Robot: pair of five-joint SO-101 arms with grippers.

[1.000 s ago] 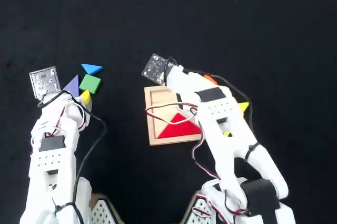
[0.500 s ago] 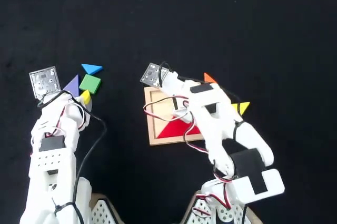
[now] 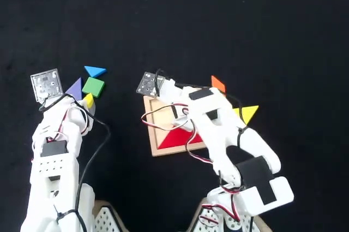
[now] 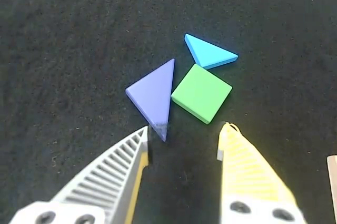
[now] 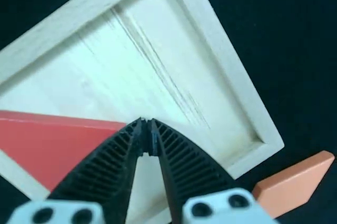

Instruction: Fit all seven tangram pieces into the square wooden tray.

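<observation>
The right gripper [image 5: 146, 125], with black ribbed fingers, is hanging clenched with nothing between its tips, over the bare floor of the square tray of pale, streaky-grained wood [image 5: 221, 50]. Just beside those tips, the large flat red triangle [image 5: 47, 139] is lying inside the tray, one edge running along the raised rim. Past the tray's corner, an orange slab-like piece with slanted ends [image 5: 292, 179] is resting outside the rim on the matte black cloth [image 3: 272, 35]. Farther out to the side, a yellow triangle [image 3: 247, 113] is lying on the cloth, apart from the tray.

The left gripper [image 4: 185, 132] is hovering released, its pale grey ribbed finger and yellow ribbed finger spread wide. A smooth purple triangle [image 4: 152, 95] is pointing one sharp corner at the grey fingertip. Just ahead, in line with the gap, a thick green square [image 4: 201, 92] is sitting beside it. Beyond that, a small light-blue triangle [image 4: 210, 54] is lying close to the square's far corner.
</observation>
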